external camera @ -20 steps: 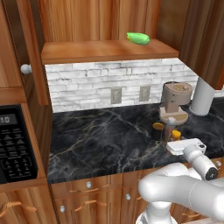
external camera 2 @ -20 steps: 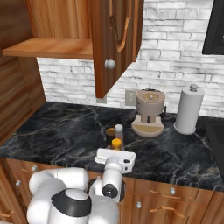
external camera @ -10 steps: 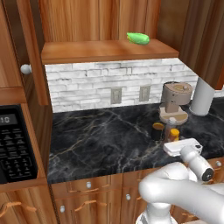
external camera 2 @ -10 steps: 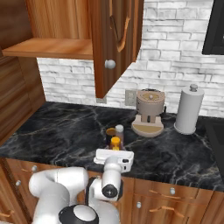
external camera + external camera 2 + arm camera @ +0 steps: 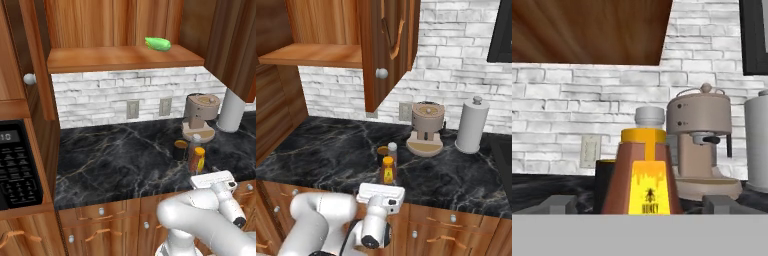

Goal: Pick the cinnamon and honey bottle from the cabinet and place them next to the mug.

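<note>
The honey bottle (image 5: 643,180), amber with a yellow cap, stands upright on the black counter between my spread fingertips (image 5: 559,204), clear of both. My gripper (image 5: 641,205) is open; its white hand (image 5: 212,180) (image 5: 381,192) hovers at the counter's front edge just before the honey bottle (image 5: 199,159) (image 5: 388,171). Right behind it stands the grey-capped cinnamon (image 5: 649,116) (image 5: 196,141) (image 5: 392,150). The dark mug (image 5: 180,149) (image 5: 382,152) (image 5: 604,182) sits close beside both bottles. The cabinet shelf (image 5: 120,57) (image 5: 311,55) hangs above the counter.
A beige coffee machine (image 5: 201,117) (image 5: 427,127) (image 5: 699,145) stands just behind the bottles, with a paper towel roll (image 5: 231,110) (image 5: 472,125) to its right. The open cabinet door (image 5: 386,50) hangs over the counter. A green object (image 5: 158,43) lies on the shelf. A microwave (image 5: 15,165) is at left.
The fingers have spread wide and let go of the honey bottle, which stays standing by the mug. The hand has eased back slightly toward the counter's front edge.
</note>
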